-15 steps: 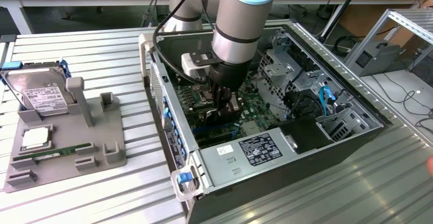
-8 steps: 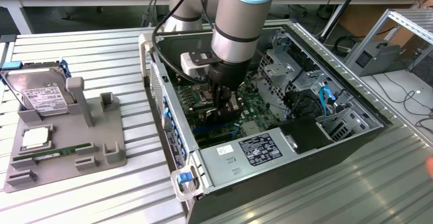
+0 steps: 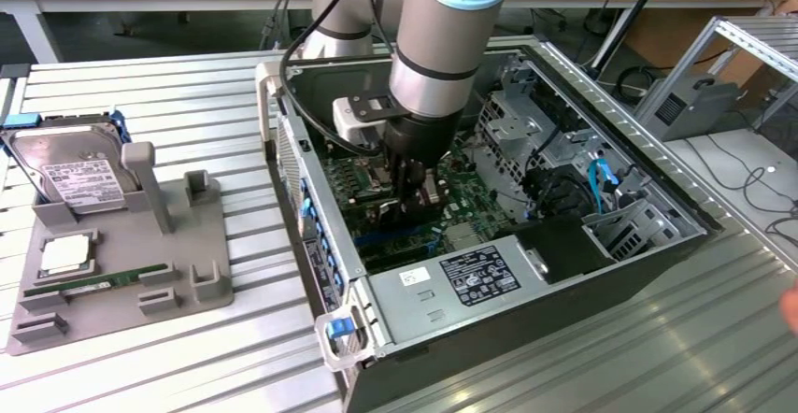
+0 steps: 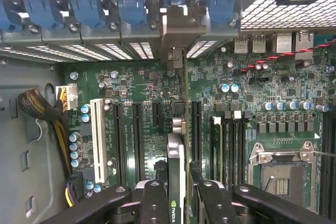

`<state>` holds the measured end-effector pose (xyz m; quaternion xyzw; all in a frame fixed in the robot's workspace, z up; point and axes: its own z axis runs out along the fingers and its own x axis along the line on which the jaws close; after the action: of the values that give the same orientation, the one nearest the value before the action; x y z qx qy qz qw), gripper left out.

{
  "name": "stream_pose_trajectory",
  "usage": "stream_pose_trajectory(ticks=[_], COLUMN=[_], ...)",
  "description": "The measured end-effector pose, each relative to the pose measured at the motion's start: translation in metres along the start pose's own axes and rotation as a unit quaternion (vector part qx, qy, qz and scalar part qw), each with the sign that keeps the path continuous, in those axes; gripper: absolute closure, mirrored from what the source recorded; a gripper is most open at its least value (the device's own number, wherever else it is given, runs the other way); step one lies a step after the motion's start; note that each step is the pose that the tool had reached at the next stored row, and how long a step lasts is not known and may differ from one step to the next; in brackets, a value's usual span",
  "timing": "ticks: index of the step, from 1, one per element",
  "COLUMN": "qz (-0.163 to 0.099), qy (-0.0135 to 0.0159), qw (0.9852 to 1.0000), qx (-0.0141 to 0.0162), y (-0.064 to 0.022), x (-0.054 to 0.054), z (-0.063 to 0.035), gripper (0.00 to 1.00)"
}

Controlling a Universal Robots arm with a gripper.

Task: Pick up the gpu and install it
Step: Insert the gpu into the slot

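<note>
gpu [image 4: 176, 182] stands edge-on between the gripper [image 4: 176, 203] fingers, jaws clamped on it, inside the open computer case [image 3: 412, 306] above the motherboard [image 4: 142, 85]. its bracket [image 4: 178, 32] meets the rear slot openings. pickup done; seating in the slot appears unfinished. hard drive [image 3: 78, 175] remains on the grey holder [image 3: 187, 277].

Only legible mark: NVIDIA logo w/ wordmark on top edge of the gpu [image 4: 176, 182], seen edge-on in wrist view. Black sticker [image 3: 479, 276] on the PC case [image 3: 412, 315] carries white print, unreadable. White label on the hard drive [image 3: 78, 175] also unreadable. Silkscreen beside slots on the motherboard [image 4: 157, 85] too small to read.
</note>
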<state>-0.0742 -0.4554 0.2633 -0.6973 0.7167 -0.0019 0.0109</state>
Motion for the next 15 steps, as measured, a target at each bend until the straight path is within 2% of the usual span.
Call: stream_pose_trajectory(ticks=[2, 4, 5, 15], qz=[0.000, 0.000, 0.000, 0.000], qy=[0.0013, 0.0051, 0.0058, 0.0050], qw=[1.0000, 1.0000, 1.0000, 1.0000], qx=[0.0000, 0.0003, 0.0003, 0.0004], y=[0.0000, 0.0001, 0.0000, 0.0001], x=[0.0000, 0.0000, -0.0003, -0.0007], z=[0.0002, 0.0002, 0.0002, 0.0032], gripper=[0.73, 0.73, 0.73, 0.73])
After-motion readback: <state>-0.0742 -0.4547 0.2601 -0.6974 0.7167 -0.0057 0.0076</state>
